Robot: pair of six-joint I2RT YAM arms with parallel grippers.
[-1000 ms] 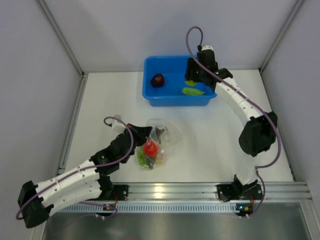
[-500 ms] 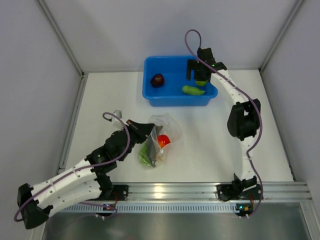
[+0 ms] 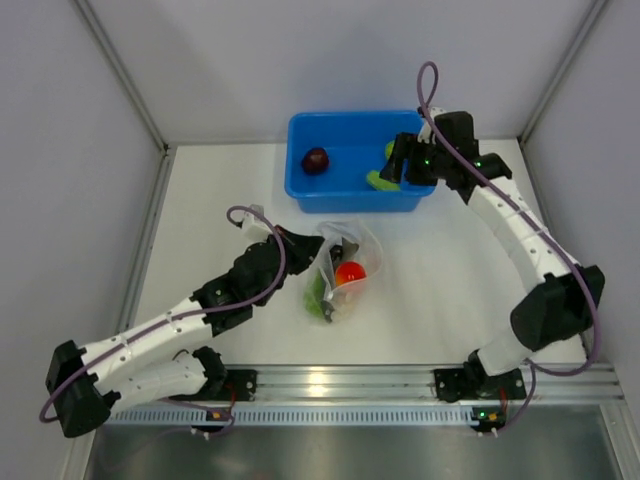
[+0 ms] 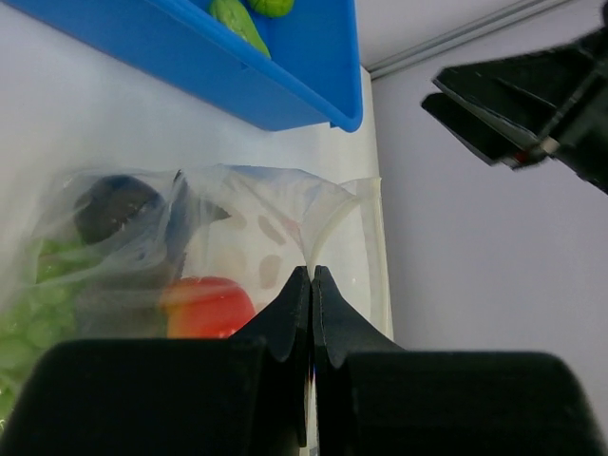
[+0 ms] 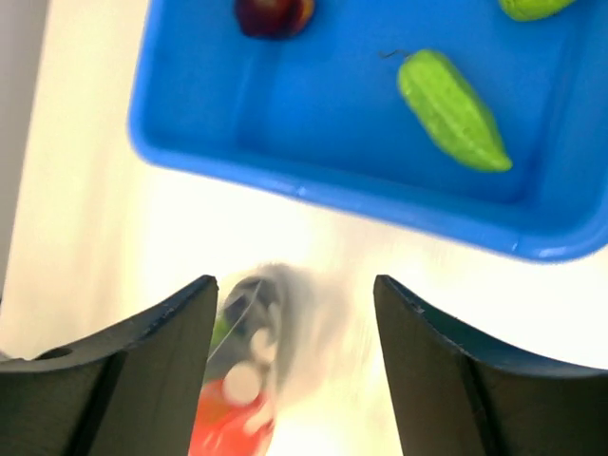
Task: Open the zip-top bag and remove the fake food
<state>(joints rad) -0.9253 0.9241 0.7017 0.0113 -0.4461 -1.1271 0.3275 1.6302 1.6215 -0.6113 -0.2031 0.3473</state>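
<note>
The zip-top bag (image 3: 345,268) lies on the white table just in front of the blue bin (image 3: 345,128). It holds a red tomato (image 3: 350,272), green grapes (image 3: 318,296) and a dark piece (image 4: 114,204). My left gripper (image 3: 312,244) is shut on the bag's top edge (image 4: 328,204), its jaws pressed together on the plastic (image 4: 311,274). A dark maroon ball (image 3: 316,160), a green pod (image 3: 381,182) and a lime ball (image 5: 532,8) lie in the bin. My right gripper (image 3: 400,162) is open and empty above the bin's right front part (image 5: 294,285); the bag (image 5: 271,313) shows blurred between its fingers.
Grey walls close the table at the back and both sides, with a metal rail along the near edge. The right gripper's black fingers (image 4: 503,104) show high in the left wrist view, above the bag.
My left gripper has dragged the bag right and toward the bin. My right arm has swung its elbow out to the right, and its gripper has shifted toward the bin's near right corner.
</note>
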